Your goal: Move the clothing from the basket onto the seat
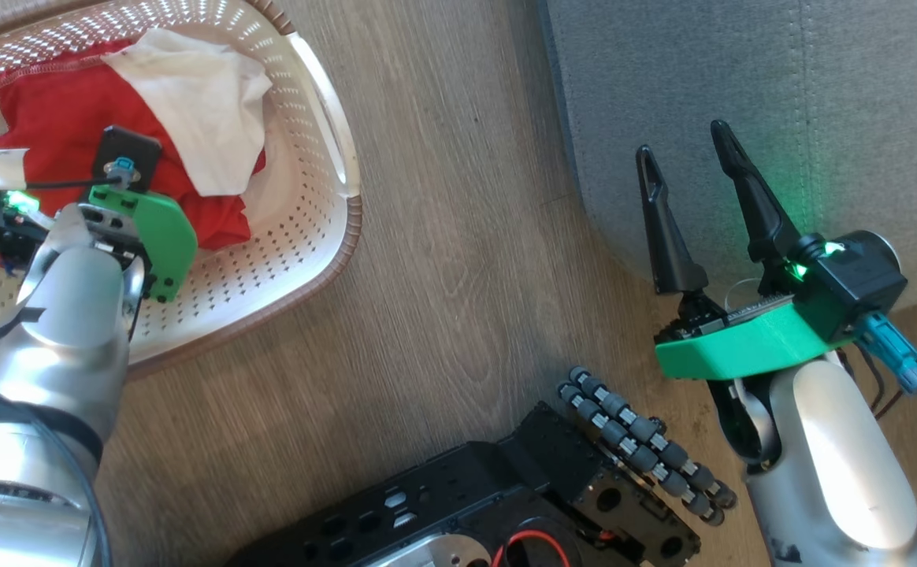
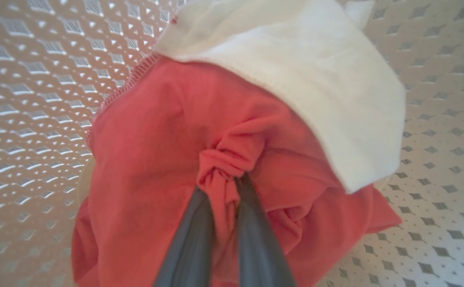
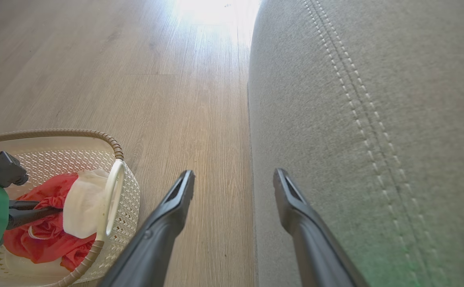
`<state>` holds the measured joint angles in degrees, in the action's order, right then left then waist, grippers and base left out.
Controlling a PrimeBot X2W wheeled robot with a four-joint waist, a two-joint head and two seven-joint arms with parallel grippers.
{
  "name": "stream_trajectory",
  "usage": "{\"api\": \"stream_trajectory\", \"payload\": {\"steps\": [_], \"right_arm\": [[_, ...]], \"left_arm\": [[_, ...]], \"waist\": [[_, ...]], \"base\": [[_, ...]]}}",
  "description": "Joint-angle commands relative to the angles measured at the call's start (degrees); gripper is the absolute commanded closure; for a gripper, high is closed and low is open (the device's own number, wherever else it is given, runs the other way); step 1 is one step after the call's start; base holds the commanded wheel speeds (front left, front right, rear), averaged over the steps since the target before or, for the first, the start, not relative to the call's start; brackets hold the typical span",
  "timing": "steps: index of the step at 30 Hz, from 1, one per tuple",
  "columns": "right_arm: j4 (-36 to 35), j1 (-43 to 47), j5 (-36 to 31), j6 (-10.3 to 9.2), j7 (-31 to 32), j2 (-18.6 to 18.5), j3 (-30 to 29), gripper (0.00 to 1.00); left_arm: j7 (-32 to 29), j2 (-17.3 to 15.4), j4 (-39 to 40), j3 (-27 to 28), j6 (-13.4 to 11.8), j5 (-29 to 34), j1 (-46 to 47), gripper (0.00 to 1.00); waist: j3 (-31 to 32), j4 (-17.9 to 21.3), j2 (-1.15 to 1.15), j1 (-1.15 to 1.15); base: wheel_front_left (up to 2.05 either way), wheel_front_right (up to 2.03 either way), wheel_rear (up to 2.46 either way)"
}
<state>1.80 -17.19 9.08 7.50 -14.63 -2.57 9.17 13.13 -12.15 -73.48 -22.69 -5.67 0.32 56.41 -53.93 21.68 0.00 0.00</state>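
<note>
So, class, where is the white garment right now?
In the head view's upper left, the white garment lies atop the red clothing inside the basket.

A floor (image 1: pixel 458 260) of pale brown wood-look planks is stretching through the middle of the head view, its grain running in long streaks with a few darker knots and small specks. Plank seams are showing as thin straight lines. In the right wrist view daylight is washing out the far end of the floor in a bright white patch (image 3: pixel 212 12), and the nearer boards are looking warmer and duller
</note>
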Motion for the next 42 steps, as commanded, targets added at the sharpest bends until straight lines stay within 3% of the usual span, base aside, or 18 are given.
{"api": "stream_trajectory", "payload": {"steps": [1,5,10,19,28,42], "right_arm": [[-1.5,0.5,0.2,-0.01,-0.4,-0.3,1.0,0.0],[-1.3,-0.6,0.3,-0.01,-0.4,-0.3,1.7,0.0],[-0.5,-1.0,-0.6,-0.01,-0.4,-0.3,1.3,0.0],[1.8,-0.6,-3.1,-0.01,-0.4,-0.3,0.5,0.0],[4.3,2.1,-5.3,-0.01,-0.4,-0.3,-0.6,0.0],[6.9,7.5,-7.3,-0.01,-0.4,-0.3,-1.7,0.0]], "left_arm": [[0.4,-2.0,-0.1,0.8,0.0,-0.4,-0.1,1.0],[1.1,-2.7,-0.2,0.8,-0.2,-0.9,-0.4,1.0],[1.8,-1.3,1.2,1.2,-0.6,-2.3,-2.4,1.0],[1.8,1.3,11.1,2.5,-1.3,-4.9,-9.7,1.0],[1.9,2.9,26.3,4.6,-1.0,-6.2,-18.9,1.0],[1.9,5.5,52.9,9.6,-0.1,-4.7,-28.7,1.0]], "waist": [[-0.1,-0.2,0.0,0.0],[0.5,-0.2,0.0,0.0],[4.6,-1.9,0.0,0.0],[15.2,-5.7,0.0,0.0],[28.3,-10.4,0.0,0.0],[41.5,-16.2,0.0,0.0]], "base": [[0.0,0.0,0.0],[0.0,0.0,0.0],[0.0,0.0,0.0],[0.0,0.0,0.0],[0.0,0.0,0.0],[0.0,0.0,0.0]]}}
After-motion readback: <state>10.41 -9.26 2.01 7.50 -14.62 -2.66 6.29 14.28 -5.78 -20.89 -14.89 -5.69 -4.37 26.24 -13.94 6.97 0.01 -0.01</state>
